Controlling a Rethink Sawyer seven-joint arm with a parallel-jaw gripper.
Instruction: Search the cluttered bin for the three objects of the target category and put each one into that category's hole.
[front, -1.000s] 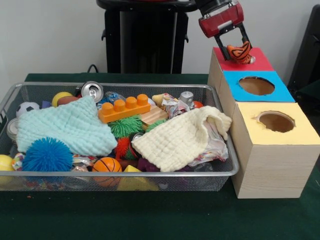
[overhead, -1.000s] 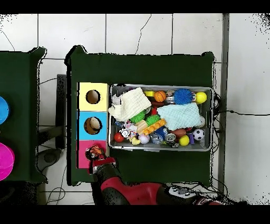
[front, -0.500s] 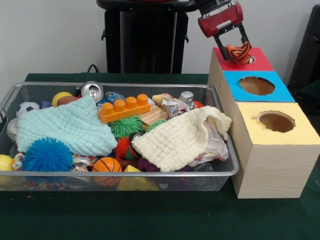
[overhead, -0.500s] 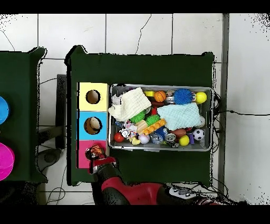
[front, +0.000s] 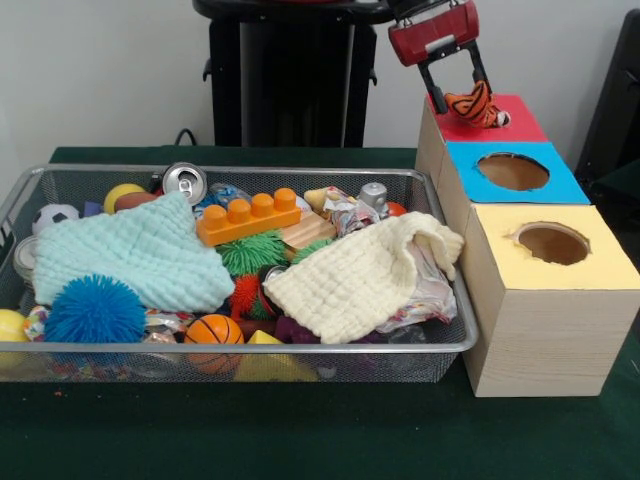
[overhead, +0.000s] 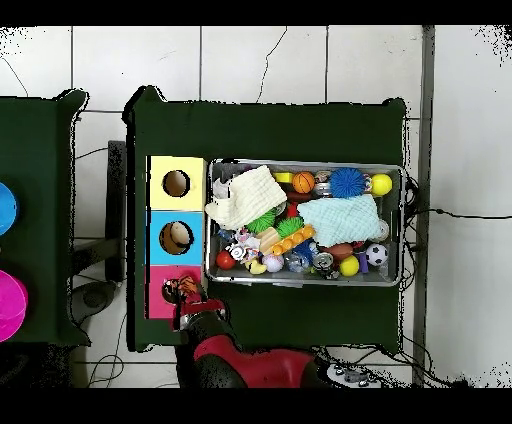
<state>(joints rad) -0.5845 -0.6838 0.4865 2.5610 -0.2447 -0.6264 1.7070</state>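
Front view: end effector hanging over the red box top, fingers straddling an orange-and-black striped tiger toy; open, not pinching it. Toy sitting right at the red top, covering whatever hole lies there. Blue hole and yellow hole alongside, both unblocked. Wire bin on the green surface, crowded with a mint cloth, cream cloth, orange building brick, blue spiky ball, toy basketball and soda can.

Overhead view: end effector at the red box edge, toy beside the red hole, seemingly partly over it rather than centred. Something pale visible inside the blue hole; yellow hole dark.

Likely risks: toy catching on the hole's rim and resting on top instead of dropping, given the off-centre placement; toy rolling off the box edge onto the surface if knocked askew; soft toy clinging to a finger on withdrawal.
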